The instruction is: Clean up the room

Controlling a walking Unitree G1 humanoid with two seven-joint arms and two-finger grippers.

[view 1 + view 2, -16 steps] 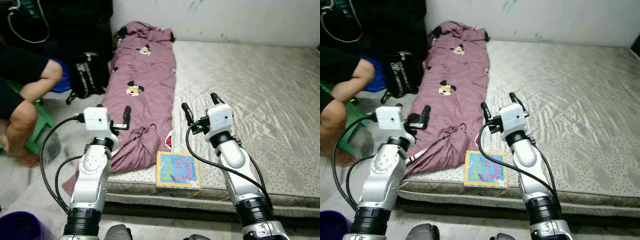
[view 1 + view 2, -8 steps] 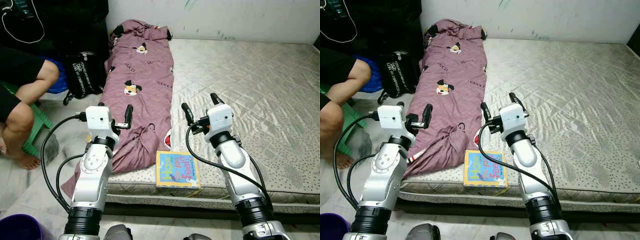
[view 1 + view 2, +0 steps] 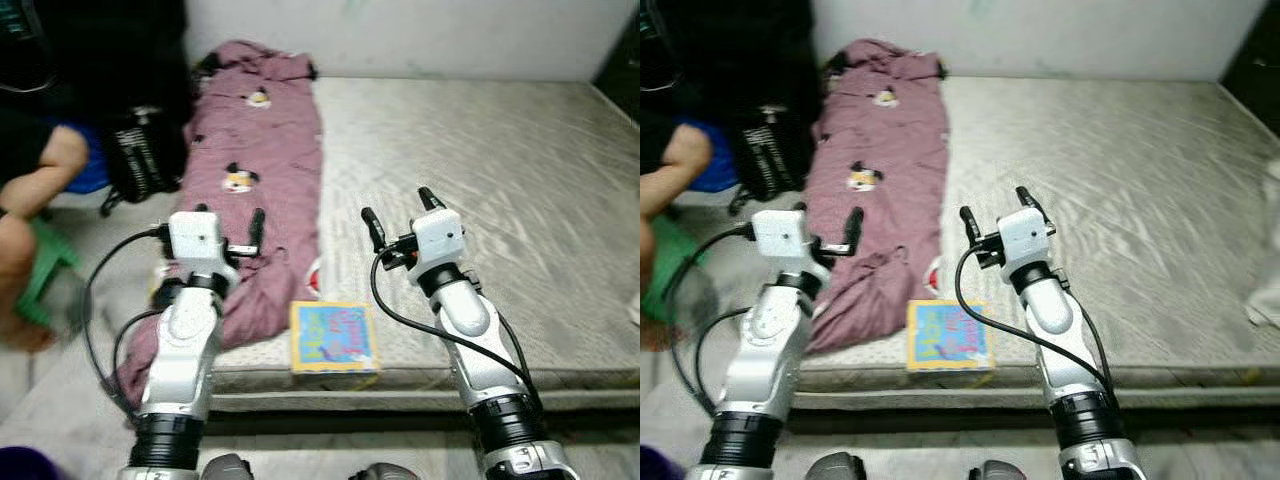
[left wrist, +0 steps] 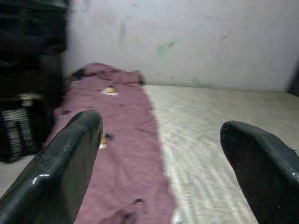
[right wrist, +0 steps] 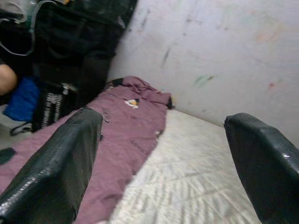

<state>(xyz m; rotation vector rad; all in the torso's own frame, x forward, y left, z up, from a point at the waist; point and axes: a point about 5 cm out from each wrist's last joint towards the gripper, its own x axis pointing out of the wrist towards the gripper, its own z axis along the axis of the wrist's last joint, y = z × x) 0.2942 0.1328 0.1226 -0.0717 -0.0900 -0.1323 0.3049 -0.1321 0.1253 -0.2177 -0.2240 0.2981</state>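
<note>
Both pincers still raised, spread; view panned right.

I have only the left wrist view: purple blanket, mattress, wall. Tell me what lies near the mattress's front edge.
Observer: A colourful book lies flat at the front edge, beside the blanket's bunched end.
Operator: Report the right gripper.
Observer: The right gripper hangs open above the mattress, beyond the book, holding nothing.
Operator: Say what is on the floor to the robot's left.
Observer: A black bag stands against the blanket's side, and a person's leg is next to it.
</note>
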